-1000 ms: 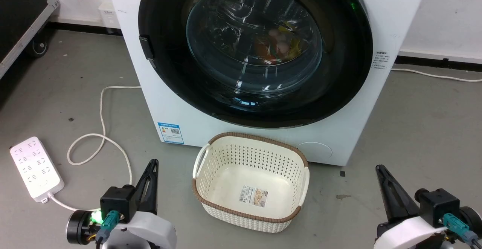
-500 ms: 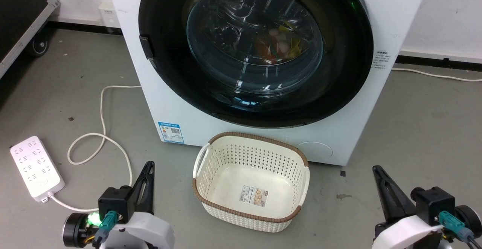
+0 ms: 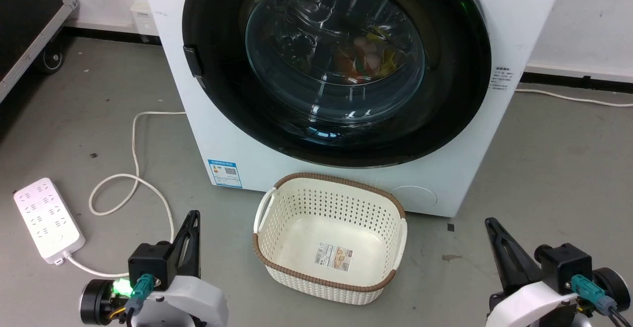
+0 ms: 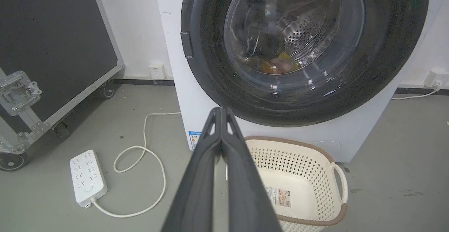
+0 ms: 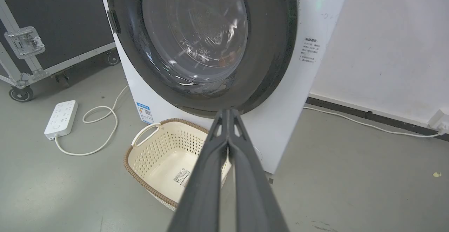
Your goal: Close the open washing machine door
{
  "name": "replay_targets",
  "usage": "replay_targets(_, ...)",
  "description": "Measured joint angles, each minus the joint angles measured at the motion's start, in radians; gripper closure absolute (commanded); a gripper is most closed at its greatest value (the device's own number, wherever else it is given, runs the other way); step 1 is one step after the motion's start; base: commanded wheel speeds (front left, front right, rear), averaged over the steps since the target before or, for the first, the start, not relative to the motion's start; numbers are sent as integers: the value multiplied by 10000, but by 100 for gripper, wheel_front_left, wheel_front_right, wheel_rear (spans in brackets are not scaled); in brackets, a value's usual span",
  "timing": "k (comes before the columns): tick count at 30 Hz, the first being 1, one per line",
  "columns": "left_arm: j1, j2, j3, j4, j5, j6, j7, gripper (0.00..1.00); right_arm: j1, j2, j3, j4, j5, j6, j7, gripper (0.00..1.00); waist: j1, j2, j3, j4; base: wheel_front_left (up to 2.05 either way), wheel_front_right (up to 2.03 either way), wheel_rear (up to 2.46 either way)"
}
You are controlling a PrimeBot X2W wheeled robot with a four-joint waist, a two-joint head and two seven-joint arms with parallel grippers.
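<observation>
Lying flush against the front of the washing machine, the washing machine door is judged shut. Both the left gripper and the right gripper are held low, jaws together, well apart from it. An uncaught latch could let it swing out over the basket.

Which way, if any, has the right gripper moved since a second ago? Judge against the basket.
Yes: the right gripper has edged slightly left, toward the basket.
</observation>
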Motion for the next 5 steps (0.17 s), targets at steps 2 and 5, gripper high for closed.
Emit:
replay_targets(2, 2, -12, 12, -27, 61, 29, 21, 100, 0, 0, 12, -19, -38, 0, 54, 100, 0, 0, 3, 1, 0, 0, 0)
replay_targets(5, 10, -31, 33, -61, 79, 77, 100, 100, -1, 0, 35, -33, -52, 0, 90, 100, 0, 0, 6, 4, 0, 0, 0)
